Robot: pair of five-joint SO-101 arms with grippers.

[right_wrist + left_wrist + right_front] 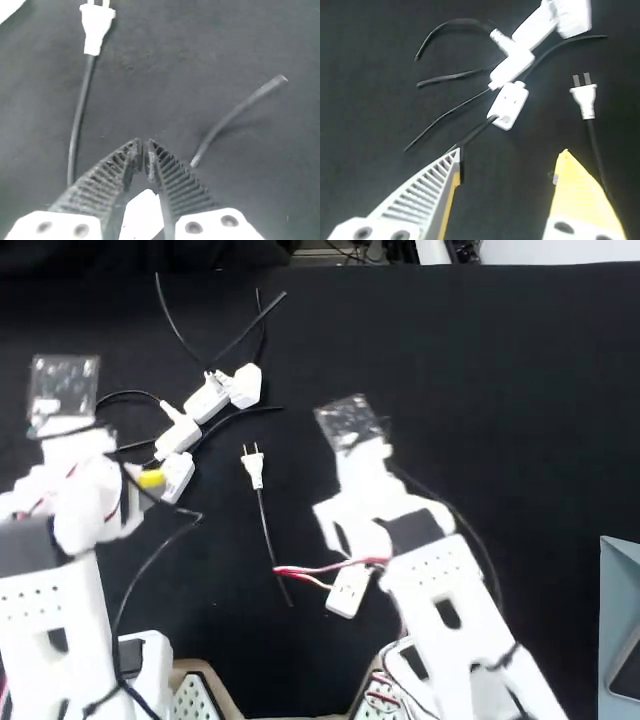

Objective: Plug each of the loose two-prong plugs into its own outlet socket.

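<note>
Black cloth covers the worktop (500, 390). A loose plug (252, 465) lies flat near the middle, close to a chain of joined white sockets (205, 410). Spread left fingers (580, 190) hover near the chain's end; right fingers (175, 180) are pressed together, empty, beside the plug's cord (265, 530).

On the black cloth surface (480, 360), a chain of white plug and socket pieces (205, 410) lies end to end at ten o'clock. A loose white two-prong plug (252, 464) lies apart at its four o'clock, prongs toward twelve, its black cord (266, 530) trailing toward six. The white left arm (85, 500) stands at eight o'clock, the white right arm (400, 530) at five.
</note>
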